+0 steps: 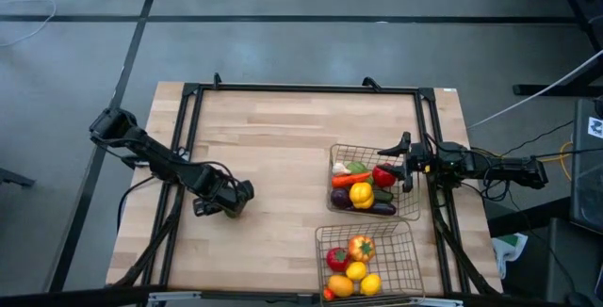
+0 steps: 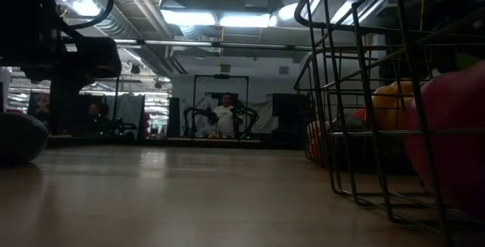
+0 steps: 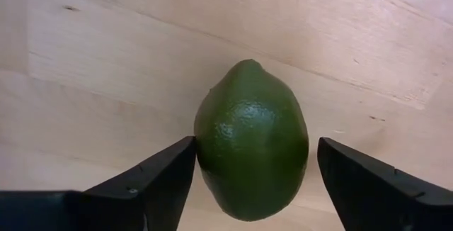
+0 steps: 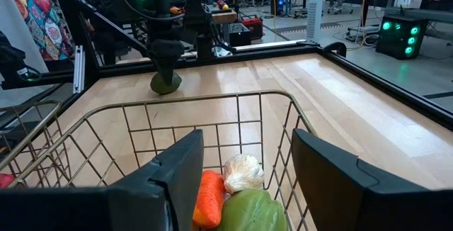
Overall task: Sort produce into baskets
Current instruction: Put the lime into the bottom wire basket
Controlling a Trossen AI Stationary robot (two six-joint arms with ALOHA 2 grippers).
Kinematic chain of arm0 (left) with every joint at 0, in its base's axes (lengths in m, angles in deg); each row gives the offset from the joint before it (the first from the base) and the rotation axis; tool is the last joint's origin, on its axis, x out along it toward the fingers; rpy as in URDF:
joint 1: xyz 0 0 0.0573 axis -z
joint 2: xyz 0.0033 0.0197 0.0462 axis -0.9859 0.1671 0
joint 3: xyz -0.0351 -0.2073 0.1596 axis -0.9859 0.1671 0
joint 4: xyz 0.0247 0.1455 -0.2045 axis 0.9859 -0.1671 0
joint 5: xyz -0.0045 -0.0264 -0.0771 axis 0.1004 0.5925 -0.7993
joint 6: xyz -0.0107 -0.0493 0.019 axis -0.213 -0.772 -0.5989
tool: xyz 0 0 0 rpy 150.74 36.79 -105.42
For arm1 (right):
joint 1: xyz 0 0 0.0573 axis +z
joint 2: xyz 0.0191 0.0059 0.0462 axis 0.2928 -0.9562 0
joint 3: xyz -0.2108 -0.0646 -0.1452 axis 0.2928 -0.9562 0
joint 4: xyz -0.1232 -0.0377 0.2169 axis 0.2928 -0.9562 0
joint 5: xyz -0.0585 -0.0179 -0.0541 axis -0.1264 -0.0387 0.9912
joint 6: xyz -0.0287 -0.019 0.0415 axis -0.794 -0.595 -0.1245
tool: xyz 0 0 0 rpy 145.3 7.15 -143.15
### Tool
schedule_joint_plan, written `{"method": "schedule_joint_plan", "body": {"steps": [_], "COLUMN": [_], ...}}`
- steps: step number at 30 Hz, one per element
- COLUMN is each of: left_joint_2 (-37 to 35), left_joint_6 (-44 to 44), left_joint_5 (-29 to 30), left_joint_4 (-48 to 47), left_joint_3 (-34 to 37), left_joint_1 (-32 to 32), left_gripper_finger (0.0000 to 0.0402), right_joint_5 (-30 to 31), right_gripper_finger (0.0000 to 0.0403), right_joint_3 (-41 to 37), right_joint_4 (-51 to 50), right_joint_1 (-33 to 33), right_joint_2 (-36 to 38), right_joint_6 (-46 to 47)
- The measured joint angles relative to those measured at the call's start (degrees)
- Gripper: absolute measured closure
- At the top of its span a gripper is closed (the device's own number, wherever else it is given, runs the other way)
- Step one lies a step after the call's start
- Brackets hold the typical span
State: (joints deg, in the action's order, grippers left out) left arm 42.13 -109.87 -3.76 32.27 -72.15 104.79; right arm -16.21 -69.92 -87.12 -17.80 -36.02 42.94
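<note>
The left hand (image 3: 251, 188) straddled the lone green avocado (image 3: 251, 140) on the counter (image 1: 283, 156), fingers apart and not yet gripping, while the right hand (image 4: 244, 181) waited open over the far basket (image 1: 411, 215).

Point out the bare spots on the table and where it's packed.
Bare: the table between the avocado under the left gripper and the baskets, plus the whole far strip. Packed: the far basket under the right gripper and the near basket.
</note>
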Motion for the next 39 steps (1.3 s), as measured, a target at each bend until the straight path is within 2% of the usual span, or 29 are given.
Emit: {"method": "schedule_joint_plan", "body": {"steps": [12, 19, 26, 32, 39], "left_joint_2": [0.0, 0.0, 0.0, 0.0, 0.0], "left_joint_6": [1.1, 7.2, 14.2, 22.8, 41.9], "left_joint_5": [0.0, 3.1, 12.7, 23.3, 32.4], "left_joint_4": [0.2, 3.9, 12.8, 25.5, 46.4], "left_joint_3": [0.0, 0.0, 0.0, 0.0, 0.0], "left_joint_1": [0.0, 0.0, 0.0, -0.1, -0.1], "left_gripper_finger": [0.0151, 0.0175, 0.0181, 0.0182, 0.0182], "right_joint_5": [0.0, 0.0, 0.0, 0.0, 0.0], "right_gripper_finger": [0.0189, 0.0189, 0.0189, 0.0189, 0.0189], "right_joint_3": [0.0, 0.0, 0.0, 0.0, 0.0], "right_joint_4": [0.0, 0.0, 0.0, 0.0, 0.0], "right_joint_1": [0.0, 0.0, 0.0, 0.0, 0.0], "right_joint_2": [0.0, 0.0, 0.0, 0.0, 0.0], "right_joint_6": [0.0, 0.0, 0.0, 0.0, 0.0]}}
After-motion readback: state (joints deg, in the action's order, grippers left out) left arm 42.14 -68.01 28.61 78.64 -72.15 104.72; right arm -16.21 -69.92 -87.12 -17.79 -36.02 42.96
